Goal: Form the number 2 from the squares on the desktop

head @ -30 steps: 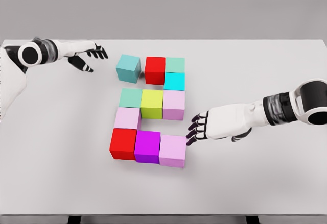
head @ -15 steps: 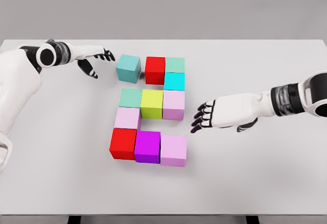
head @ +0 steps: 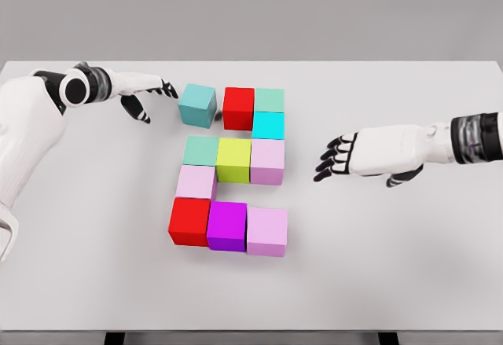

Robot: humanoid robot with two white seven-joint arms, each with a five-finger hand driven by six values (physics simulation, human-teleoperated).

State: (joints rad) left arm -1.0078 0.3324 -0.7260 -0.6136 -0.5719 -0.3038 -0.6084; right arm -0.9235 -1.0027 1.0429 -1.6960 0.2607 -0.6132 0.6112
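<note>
On the white counter [head: 409, 266] eleven cubes sit in a near-finished 2 shape. Top row: teal cube [head: 196, 104] at left, turned a bit and set slightly apart from the red cube [head: 239, 108], which touches the mint cube [head: 269, 100] at right. Cyan cube [head: 269, 125] sits just in front of the mint one, forming the right side. Middle row, touching each other: sea-green cube [head: 201, 150], yellow-green cube [head: 233, 159], pale pink cube [head: 267, 160]. Light pink cube [head: 196, 181] sits under the sea-green one on the left side. Bottom row, touching: second red cube [head: 189, 221], magenta cube [head: 227, 225], pink cube [head: 267, 231].

Left hand [head: 145, 93] is at the upper left of the counter, arm coming in from the left edge. Its fingers [head: 167, 88] are stretched out and relaxed, holding nothing, tips just beside the teal cube's left face; cannot tell if they touch it.

Right hand [head: 369, 152] hovers over the counter to the right of the shape, well apart from the pale pink cube. Fingers spread, black tips pointing left, holding nothing.
</note>
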